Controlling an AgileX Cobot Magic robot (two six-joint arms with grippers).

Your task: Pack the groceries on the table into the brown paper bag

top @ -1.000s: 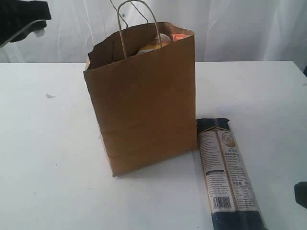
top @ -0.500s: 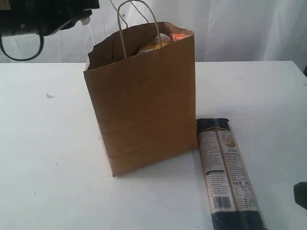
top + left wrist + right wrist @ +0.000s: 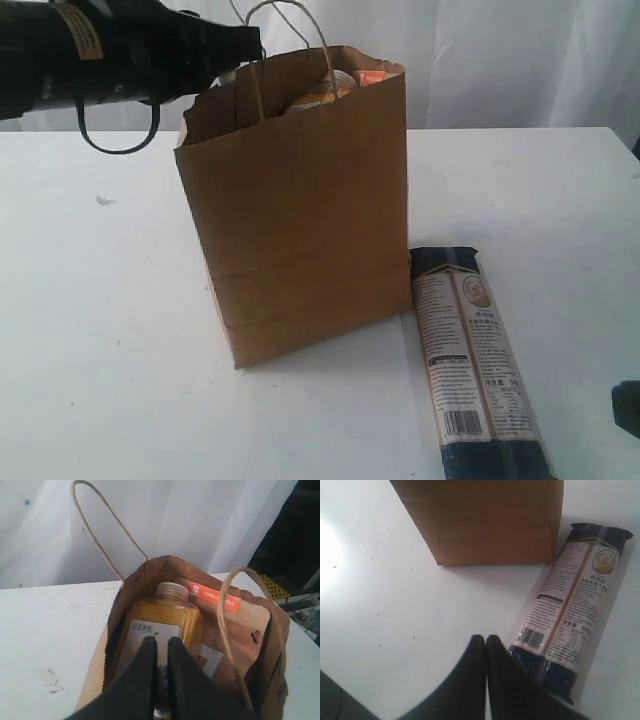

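Observation:
The brown paper bag (image 3: 300,220) stands upright mid-table, its rim (image 3: 272,630) right under my left gripper (image 3: 160,642). The jaws are nearly shut on a small whitish thing, mostly hidden by the fingers. Inside the bag stand the yellow white-capped bottle (image 3: 165,615) and the brown kraft pouch (image 3: 240,630) with an orange strip. The long dark pasta pack (image 3: 475,350) lies flat on the table right of the bag. My right gripper (image 3: 485,639) hangs shut and empty over the table beside the pasta pack (image 3: 570,615).
The white table (image 3: 100,330) stretches wide to the left and in front of the bag. A white curtain (image 3: 500,60) hangs behind. The bag's twisted handles (image 3: 100,535) stand up around the opening. The left arm (image 3: 110,50) reaches in from the upper left.
My left arm has swung in from the far upper left to the bag's mouth. The bag, the pasta pack and the right gripper have stayed put.

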